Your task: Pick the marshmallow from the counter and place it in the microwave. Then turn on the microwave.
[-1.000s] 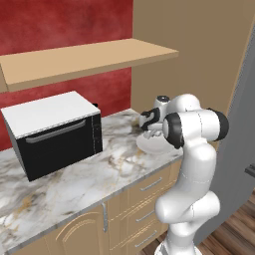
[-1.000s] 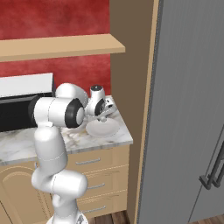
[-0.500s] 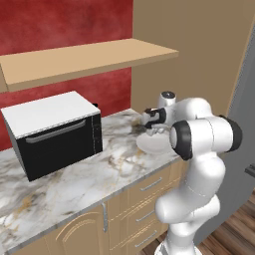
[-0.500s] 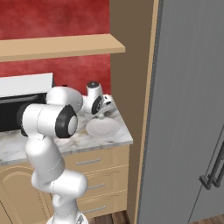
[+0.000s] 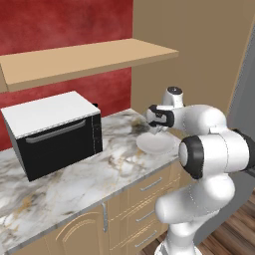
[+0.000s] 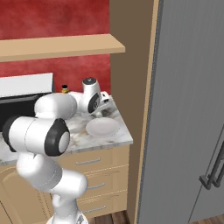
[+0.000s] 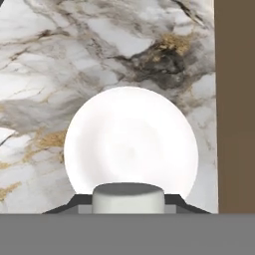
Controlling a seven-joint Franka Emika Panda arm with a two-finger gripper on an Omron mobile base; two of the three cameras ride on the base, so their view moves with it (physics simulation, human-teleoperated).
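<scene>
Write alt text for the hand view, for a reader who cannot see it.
An off-white marshmallow sits clamped between the pincer's dark tips, above a white round plate on the marbled counter. A brown wall panel runs along the right edge.

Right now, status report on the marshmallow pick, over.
Fingers shut on small off-white soft marshmallow, above round white plate on marbled stone counter. Black box oven door shut. That door is in the way.
</scene>
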